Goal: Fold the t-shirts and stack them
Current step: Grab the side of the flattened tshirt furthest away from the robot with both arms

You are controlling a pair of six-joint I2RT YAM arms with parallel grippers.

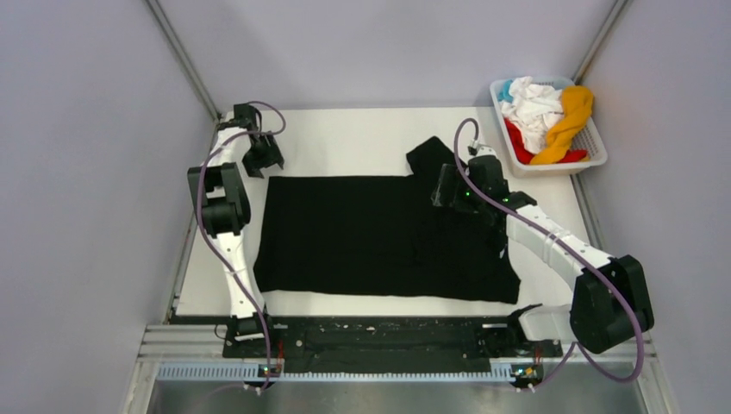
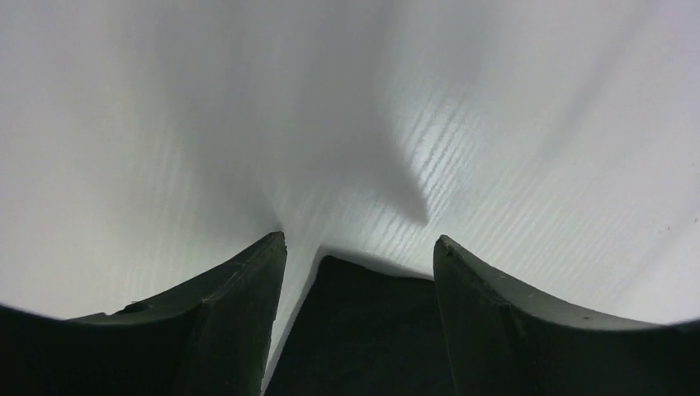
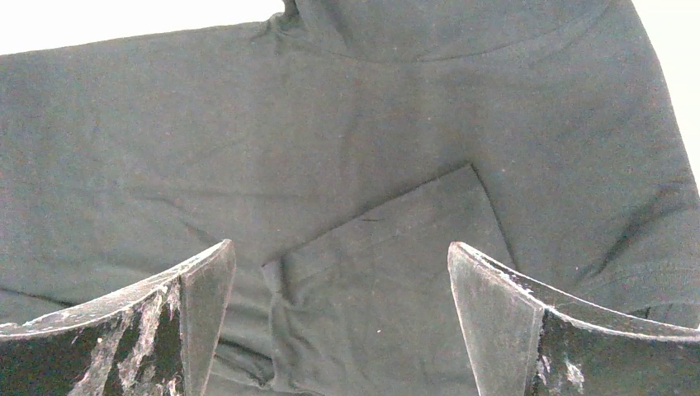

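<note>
The black t-shirt (image 1: 371, 233) lies spread flat on the white table, one sleeve sticking out at the far right (image 1: 428, 158). My left gripper (image 1: 261, 158) is open just beyond the shirt's far left corner; that corner (image 2: 371, 330) shows between its fingers in the left wrist view. My right gripper (image 1: 450, 185) is open and empty above the shirt's far right part. In the right wrist view a folded-in flap of the black shirt (image 3: 388, 272) lies between its fingers. White, orange-yellow, red and light blue shirts (image 1: 543, 116) sit crumpled in the basket.
The white slatted basket (image 1: 595, 155) stands at the far right corner of the table (image 1: 345, 138). Grey walls close in on both sides and behind. A black rail (image 1: 371, 336) runs along the near edge between the arm bases.
</note>
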